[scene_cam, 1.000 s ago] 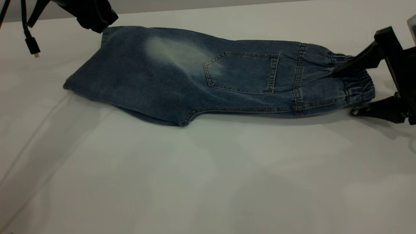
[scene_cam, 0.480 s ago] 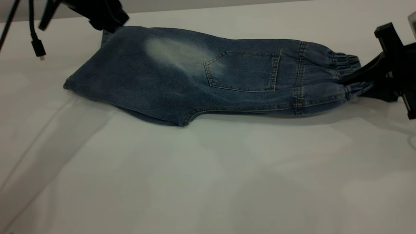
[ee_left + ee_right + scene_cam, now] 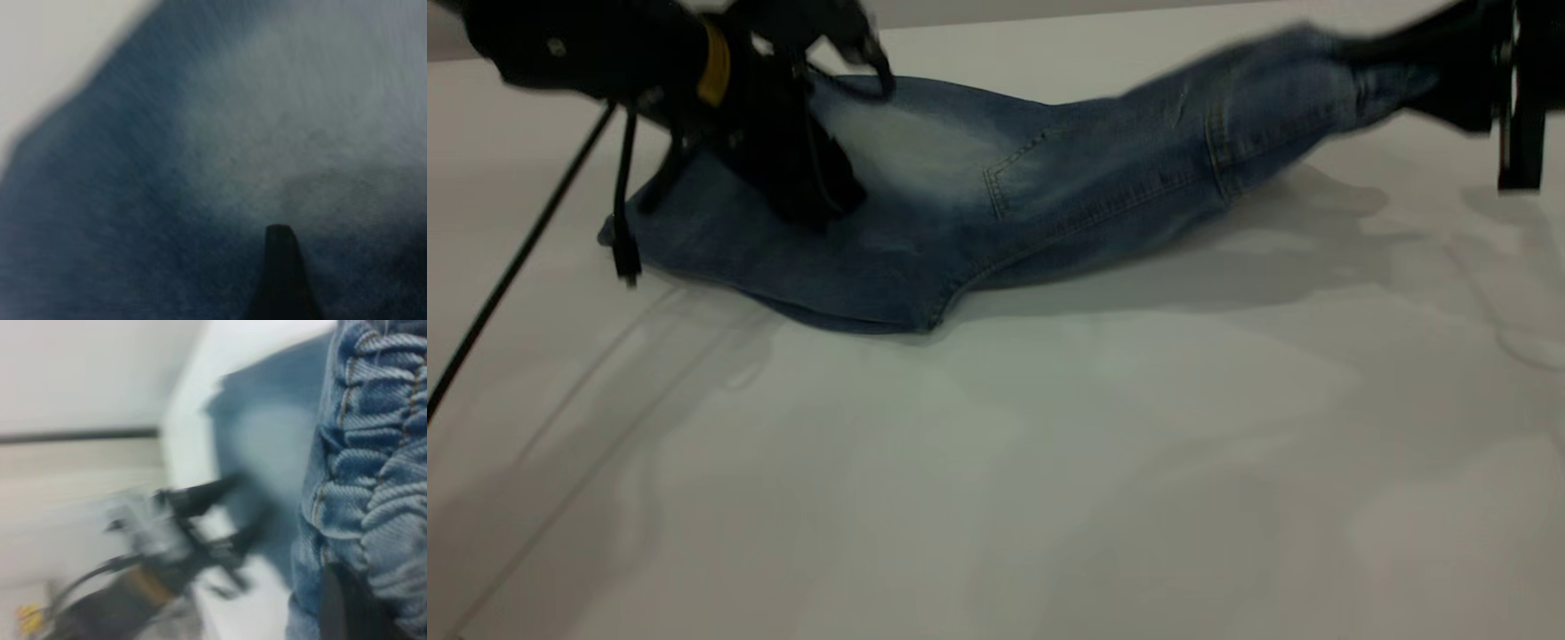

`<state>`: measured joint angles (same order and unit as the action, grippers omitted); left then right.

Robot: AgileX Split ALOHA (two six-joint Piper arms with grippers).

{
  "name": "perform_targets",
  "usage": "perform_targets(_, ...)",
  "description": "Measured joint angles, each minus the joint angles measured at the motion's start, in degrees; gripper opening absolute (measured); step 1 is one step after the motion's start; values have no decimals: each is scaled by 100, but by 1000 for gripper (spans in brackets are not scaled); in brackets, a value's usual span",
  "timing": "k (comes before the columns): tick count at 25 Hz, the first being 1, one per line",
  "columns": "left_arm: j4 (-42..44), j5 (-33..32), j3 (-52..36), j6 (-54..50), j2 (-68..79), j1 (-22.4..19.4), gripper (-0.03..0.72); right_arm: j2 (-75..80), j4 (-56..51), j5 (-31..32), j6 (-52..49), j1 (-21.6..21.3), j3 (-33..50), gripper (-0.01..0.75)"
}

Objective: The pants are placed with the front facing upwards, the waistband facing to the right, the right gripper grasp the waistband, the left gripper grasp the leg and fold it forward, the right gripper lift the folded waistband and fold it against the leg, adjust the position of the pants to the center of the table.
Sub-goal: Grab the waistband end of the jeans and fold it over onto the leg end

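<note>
Step in hand, by judgement: the second fold, waistband end over the leg. Pants (image 3: 960,204) already doubled lengthwise, patch pocket uppermost, lying toward the far side of the table (image 3: 1049,462), leg end flat at the left, waistband (image 3: 1383,84) end raised clear of the surface at the far right. Right gripper (image 3: 1449,71) clamped on the waistband and holding it in the air, denim sloping down from there to the tabletop; in the right wrist view, ruched band pressed against one finger (image 3: 347,607). Left gripper (image 3: 809,191) set down on the leg beside the pale faded patch, apparently pinning the cloth; grip state not discernible. Next move, as judged: carry the waistband leftward in an arc and lower it onto the leg, edges in line. Keep the leg end pinned during the swing, then clear the left gripper from the path before contact. Release only with the waistband resting on the denim. Afterwards, slide the folded bundle nearer to the table's centre.
</note>
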<state>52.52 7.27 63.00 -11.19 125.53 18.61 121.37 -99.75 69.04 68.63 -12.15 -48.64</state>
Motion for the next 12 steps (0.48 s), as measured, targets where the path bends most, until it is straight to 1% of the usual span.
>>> perform_targets(2,-11,118,0,-6,95,74,464,-175,3,109,11,5,-48,60)
perform_targets(5,-16,175,0,-6,123,291,464,-453,17,92,6,18,-49,60)
perform_targets(12,-16,255,0,-29,134,996,456,-968,1,93,-60,18,-49,60)
